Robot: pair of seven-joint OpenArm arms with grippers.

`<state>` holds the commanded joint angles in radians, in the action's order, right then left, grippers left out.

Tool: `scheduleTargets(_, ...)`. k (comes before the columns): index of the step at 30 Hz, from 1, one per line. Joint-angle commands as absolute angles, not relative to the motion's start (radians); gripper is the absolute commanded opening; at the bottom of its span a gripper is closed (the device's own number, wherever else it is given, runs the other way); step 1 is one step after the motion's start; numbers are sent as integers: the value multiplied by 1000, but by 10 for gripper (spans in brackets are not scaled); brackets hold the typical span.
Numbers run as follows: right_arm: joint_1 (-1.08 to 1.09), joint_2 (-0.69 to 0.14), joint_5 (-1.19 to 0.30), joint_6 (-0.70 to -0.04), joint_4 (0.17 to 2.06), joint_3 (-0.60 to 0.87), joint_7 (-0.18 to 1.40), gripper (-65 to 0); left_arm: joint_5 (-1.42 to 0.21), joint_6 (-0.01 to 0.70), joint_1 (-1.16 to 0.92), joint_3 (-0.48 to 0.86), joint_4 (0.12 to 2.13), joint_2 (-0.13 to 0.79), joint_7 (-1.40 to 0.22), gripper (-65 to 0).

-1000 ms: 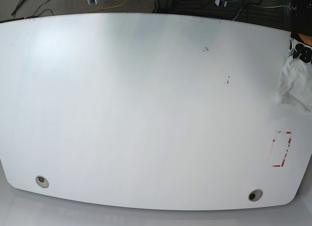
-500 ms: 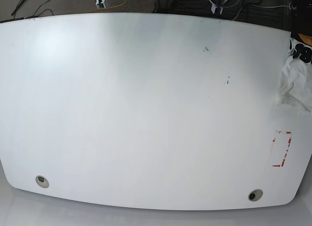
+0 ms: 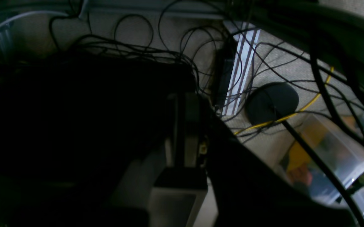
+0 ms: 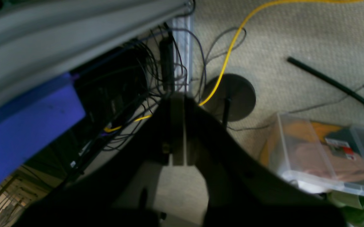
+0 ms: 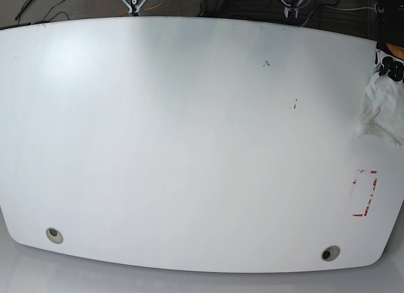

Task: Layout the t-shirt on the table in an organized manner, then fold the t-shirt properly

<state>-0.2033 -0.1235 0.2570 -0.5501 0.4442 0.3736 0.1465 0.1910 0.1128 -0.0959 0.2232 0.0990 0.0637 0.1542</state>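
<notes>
Lying bunched at the far right edge of the table [image 5: 189, 141], the t-shirt [image 5: 382, 110] sits near the red tape rectangle [image 5: 364, 192]. Cables [image 3: 175, 60] and a clear bin [image 4: 320, 157] fill both wrist views. Left fingers [image 3: 186, 126] and right fingers [image 4: 178, 126] look pressed together. Both arms have shifted along the far edge since earlier; the shirt is unmoved.
</notes>
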Motion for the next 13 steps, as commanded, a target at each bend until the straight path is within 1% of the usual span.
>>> scheduleTargets(2, -203, -122, 272, -549, 444, 374, 147, -650, 191, 97, -85, 223, 99, 64, 154, -621)
scheduleTargets(3, -202, -116, 289, -536, 444, 374, 147, -650, 191, 79, -77, 223, 99, 64, 156, -621)
scheduleTargets(6, -202, -97, 321, -509, 444, 374, 147, -650, 191, 65, -73, 223, 99, 61, 156, -620)
scheduleTargets(10, -200, -79, 354, -484, 446, 374, 147, -650, 193, 62, -71, 219, 99, 59, 156, -620)
scheduleTargets(13, -200, -62, 363, -466, 446, 374, 147, -650, 193, 62, -70, 189, 99, 59, 156, -620)
